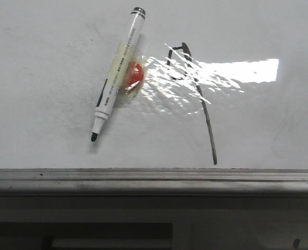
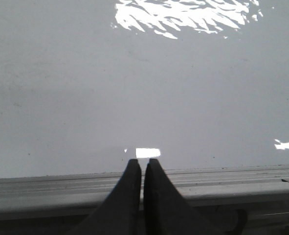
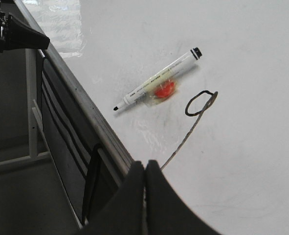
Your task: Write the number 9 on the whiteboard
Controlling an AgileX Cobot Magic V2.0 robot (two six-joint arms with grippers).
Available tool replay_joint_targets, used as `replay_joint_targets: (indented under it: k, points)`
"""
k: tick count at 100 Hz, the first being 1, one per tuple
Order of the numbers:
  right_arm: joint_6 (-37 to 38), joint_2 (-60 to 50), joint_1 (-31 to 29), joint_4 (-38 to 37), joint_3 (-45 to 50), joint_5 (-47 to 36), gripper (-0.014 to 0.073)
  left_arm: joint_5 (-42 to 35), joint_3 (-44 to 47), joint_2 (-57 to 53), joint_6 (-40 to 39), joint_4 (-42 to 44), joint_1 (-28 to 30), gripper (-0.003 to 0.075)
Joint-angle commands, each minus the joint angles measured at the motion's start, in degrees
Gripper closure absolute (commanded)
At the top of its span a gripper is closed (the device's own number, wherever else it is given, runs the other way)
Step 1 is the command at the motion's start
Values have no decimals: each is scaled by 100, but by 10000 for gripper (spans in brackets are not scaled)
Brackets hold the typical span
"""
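The whiteboard forms the surface; the number 9 sits right of centre, partly lost in glare. An uncapped marker lies left. Left end effector and right end effector are pressed together, empty.

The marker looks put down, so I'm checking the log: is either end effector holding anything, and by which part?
Nothing is held. The marker lies on the whiteboard beside the number 9; the left end effector and right end effector are closed and empty.

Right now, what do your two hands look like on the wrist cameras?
Both look alike: the left hand and right hand each show two matte black fingers, broad at the base and curving to narrow tips. No markings, cables or pads are visible on either.
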Motion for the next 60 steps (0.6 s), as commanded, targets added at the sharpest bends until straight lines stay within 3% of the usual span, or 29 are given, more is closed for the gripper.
replay_joint_targets:
  k: [1,11,20,28,41,60]
  points:
    - [4,43,-46,-40,-88,-466,656,-155,109,-149,-67,-72,5,741]
    - [122,43,-54,-52,131,-703,656,-155,109,-149,-67,-72,5,741]
    - [907,6,-274,-373,548,-1314,656,-155,109,-149,-67,-72,5,741]
    - [1827,6,-706,-960,972,-2031,656,-155,109,-149,-67,-72,5,741]
    - [2802,6,-1551,-1325,1481,-2141,656,-155,109,-149,-67,-72,5,741]
    - [2932,-287,-2302,-1397,2013,-2131,656,-155,109,-149,-67,-72,5,741]
